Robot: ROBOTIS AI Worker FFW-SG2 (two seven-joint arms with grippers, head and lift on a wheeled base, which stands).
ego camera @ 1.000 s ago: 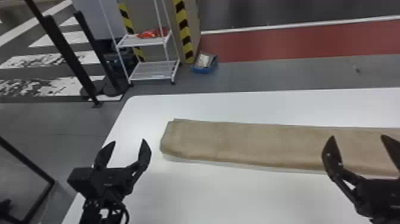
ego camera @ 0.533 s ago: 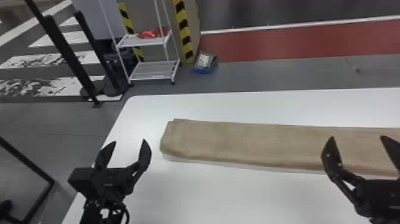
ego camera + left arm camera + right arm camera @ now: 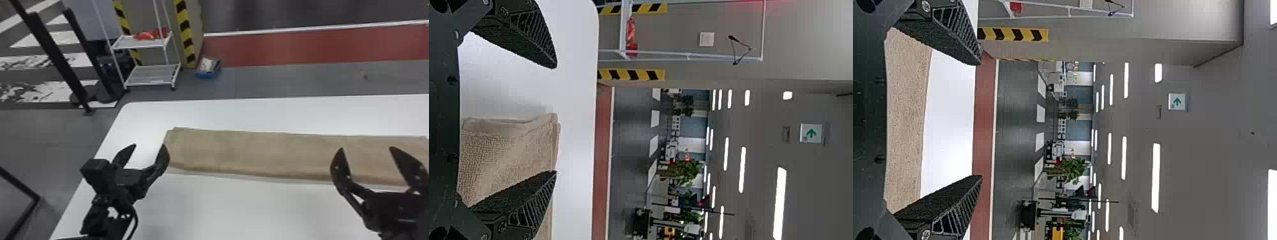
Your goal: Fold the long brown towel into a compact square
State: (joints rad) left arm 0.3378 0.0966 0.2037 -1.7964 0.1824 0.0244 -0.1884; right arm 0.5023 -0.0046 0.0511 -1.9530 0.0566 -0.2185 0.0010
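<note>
Your left gripper [image 3: 149,145] has eased toward the brown towel [image 3: 249,153], your right gripper [image 3: 367,147] has stayed in place; both are spread and empty. The towel lies flat beyond them. You're likely lining up a fold: lower the left, pinch its nearest end.

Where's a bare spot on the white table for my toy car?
There's a bare patch on the table nearer the robot than the towel, between the left gripper and the right gripper. Another strip lies between the towel and the table's far edge. It's crowded around both grippers and where the towel lies.
</note>
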